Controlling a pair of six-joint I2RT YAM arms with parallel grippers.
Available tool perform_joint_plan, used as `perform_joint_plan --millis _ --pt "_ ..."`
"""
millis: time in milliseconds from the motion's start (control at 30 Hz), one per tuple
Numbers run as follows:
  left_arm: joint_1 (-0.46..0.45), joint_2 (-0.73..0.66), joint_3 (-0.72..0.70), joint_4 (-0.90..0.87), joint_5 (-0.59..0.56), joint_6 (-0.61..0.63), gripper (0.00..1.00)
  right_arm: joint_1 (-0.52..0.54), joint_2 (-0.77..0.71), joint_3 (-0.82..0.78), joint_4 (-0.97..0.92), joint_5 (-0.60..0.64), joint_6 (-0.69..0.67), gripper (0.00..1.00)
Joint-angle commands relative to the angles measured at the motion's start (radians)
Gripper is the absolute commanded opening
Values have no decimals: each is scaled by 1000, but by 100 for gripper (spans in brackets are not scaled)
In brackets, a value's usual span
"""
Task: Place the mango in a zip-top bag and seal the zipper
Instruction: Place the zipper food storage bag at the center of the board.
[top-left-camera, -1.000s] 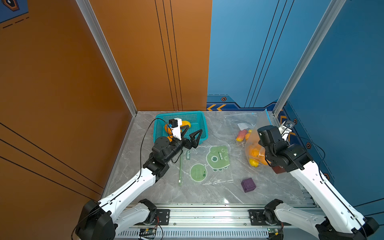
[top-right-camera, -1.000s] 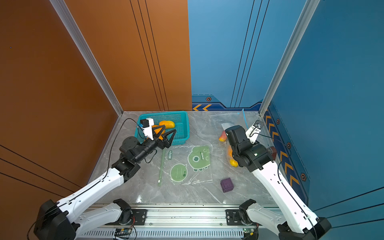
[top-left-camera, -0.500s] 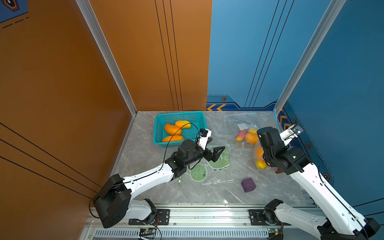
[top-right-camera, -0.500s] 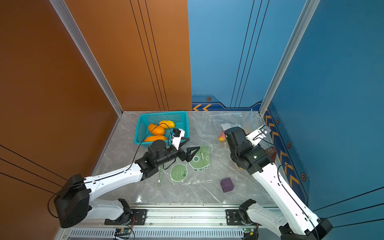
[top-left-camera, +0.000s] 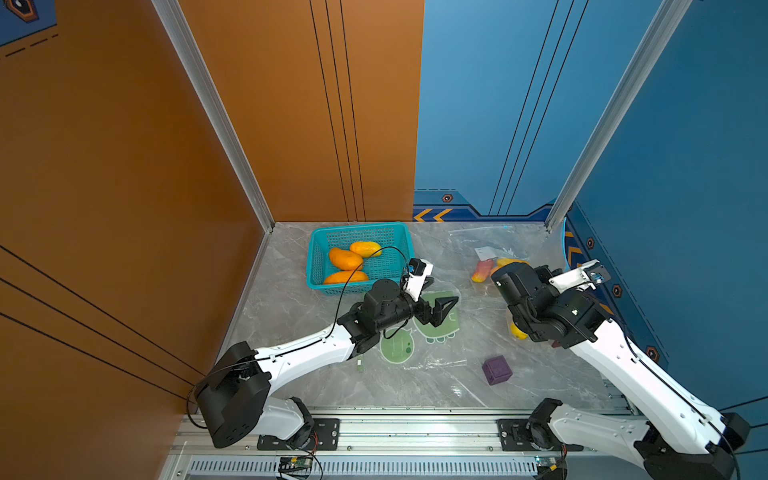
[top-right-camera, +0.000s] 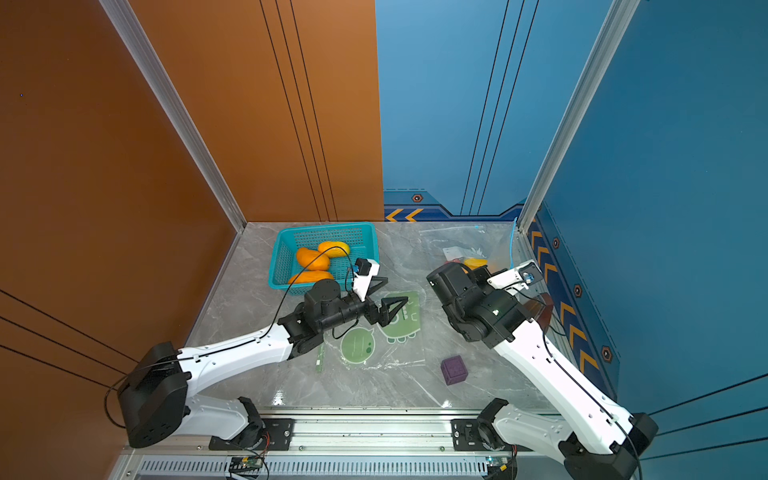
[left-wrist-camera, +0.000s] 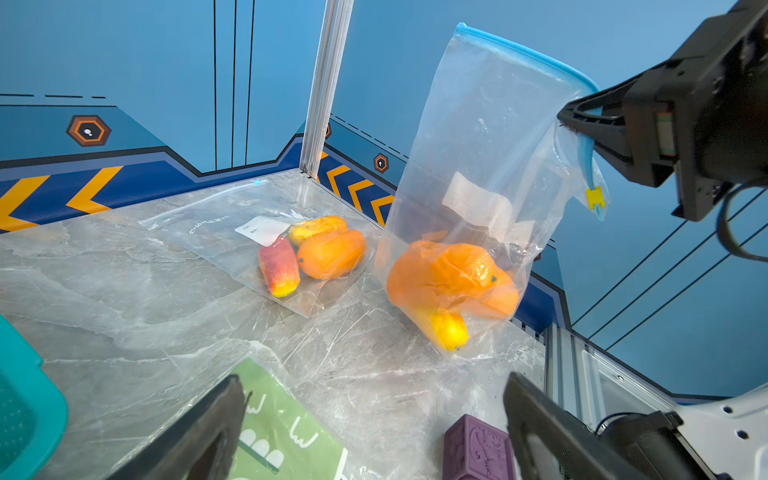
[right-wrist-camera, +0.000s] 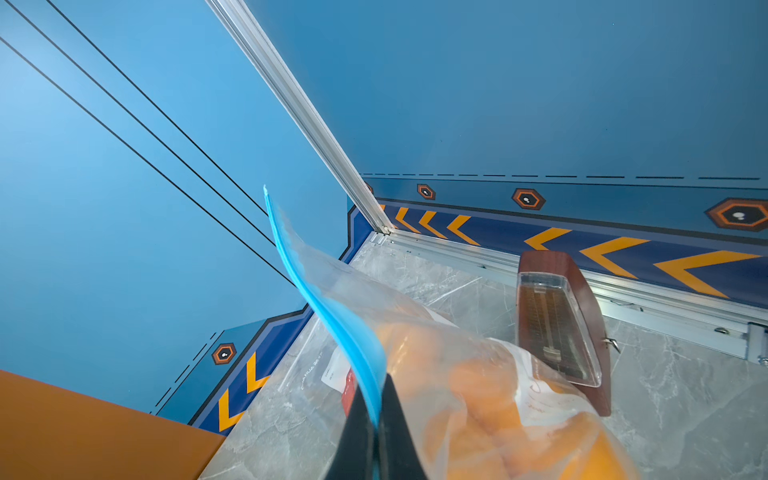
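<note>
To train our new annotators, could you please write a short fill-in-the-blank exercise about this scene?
1. The teal basket holds ___ mangoes.
2. The right pincer is shut on the upright bag's ___ zipper strip.
3. The left pincer is ___, holding nothing.
4. The small cube is ___.

Missing words: three; blue; open; purple.

Left claw (top-right-camera: 403, 289) gapes over the green-printed bag (top-right-camera: 359, 347) mid-counter; mangoes (top-right-camera: 312, 258) sit in the teal basket (top-right-camera: 279, 259) at the far edge; purple cube (top-right-camera: 454, 370) near the front.

Faint white "CHAHUA" lettering on the flat zip-top bag (left-wrist-camera: 224, 246); its white label (left-wrist-camera: 262, 231) illegible.
</note>
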Motion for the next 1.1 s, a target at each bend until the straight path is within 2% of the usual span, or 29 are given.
perform_joint_plan --millis 0,233,300,567,633,733,767,800,867,1067 --pt "32 -29 -1 15 56 -30 98 -5 90 65 -84 82 92 0" --pt "90 -74 -62 15 60 -60 98 -97 272 120 -91 -33 86 1" --pt "96 -78 -72 15 52 -63 98 -118 314 135 -89 -56 80 10" --pt "102 -43 -51 15 41 -69 98 -149 488 225 63 -174 -117 27" --pt "102 -36 -46 15 36 -72 98 -157 536 274 85 -196 -168 26" --pt "103 -31 -45 15 30 -72 98 -180 590 333 124 -236 -232 14" --pt "105 -30 -46 15 28 -73 98 -189 602 346 131 -251 -242 13" --pt "105 -30 -46 15 28 -73 98 -200 614 359 141 -271 -252 17" --pt "109 -34 -49 15 23 -72 98 -212 627 374 156 -292 -267 31" --pt "121 -59 -80 15 -5 -75 98 -220 605 387 205 -355 -362 54"
